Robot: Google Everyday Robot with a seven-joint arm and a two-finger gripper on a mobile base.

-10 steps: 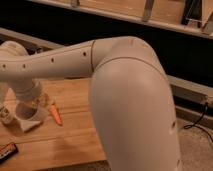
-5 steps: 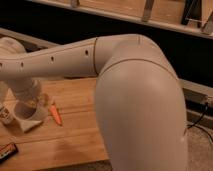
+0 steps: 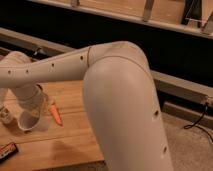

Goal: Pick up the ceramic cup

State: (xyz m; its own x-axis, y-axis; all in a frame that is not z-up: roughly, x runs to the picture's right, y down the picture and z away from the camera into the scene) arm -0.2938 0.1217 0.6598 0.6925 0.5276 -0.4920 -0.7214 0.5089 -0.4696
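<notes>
1. Gripper (image 3: 25, 111) hangs at far left over the wooden table (image 3: 75, 142), wrapped around the ceramic cup (image 3: 29, 121); I cannot tell the finger spacing.
2. Lifting straight up, in my judgement, avoids the orange carrot (image 3: 55, 114) just beside it.
3. Cup shows white, round, thick-rimmed, tilted toward camera.

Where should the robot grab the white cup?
Probably at its thick rim, coming straight down from above. The ceramic cup shows no handle, and its round open mouth offers an edge to pinch. The gripper hangs right over it, at the left end of the arm. A carrot lies close on the cup's right, so a side approach looks crowded.
</notes>
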